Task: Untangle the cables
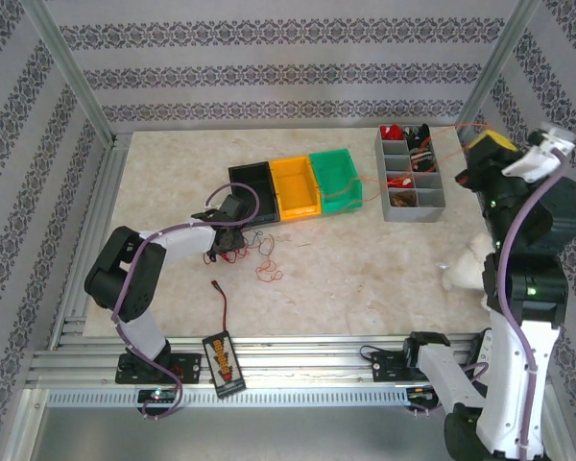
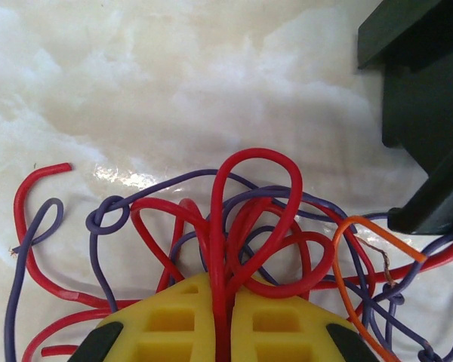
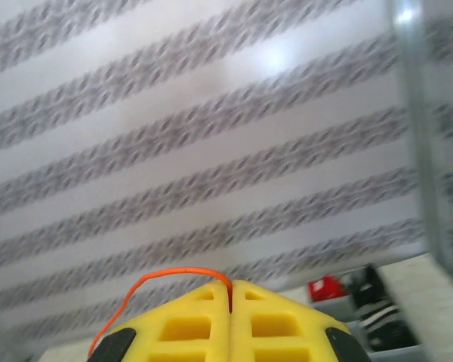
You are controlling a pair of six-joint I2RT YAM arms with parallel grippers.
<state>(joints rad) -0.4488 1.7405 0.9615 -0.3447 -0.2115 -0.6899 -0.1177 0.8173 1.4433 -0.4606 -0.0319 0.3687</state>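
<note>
The cables (image 1: 254,248) lie in a tangle of thin red, purple and orange loops on the marble table, just in front of the black bin. My left gripper (image 1: 232,229) sits low at the tangle's left side. In the left wrist view its yellow jaws (image 2: 230,285) are shut on a red cable (image 2: 251,162) that loops up out of the knot, with an orange cable (image 2: 346,249) to the right. My right gripper (image 1: 488,144) is raised at the far right, shut (image 3: 230,286) on an orange cable (image 3: 166,273). That orange cable (image 1: 432,144) runs back over the grey organiser toward the bins.
A black bin (image 1: 252,182), an orange bin (image 1: 296,185) and a green bin (image 1: 336,178) stand in a row behind the tangle. A grey compartment organiser (image 1: 411,178) holds small parts at back right. A black battery pack (image 1: 223,362) with a red wire (image 1: 221,300) lies at the near edge.
</note>
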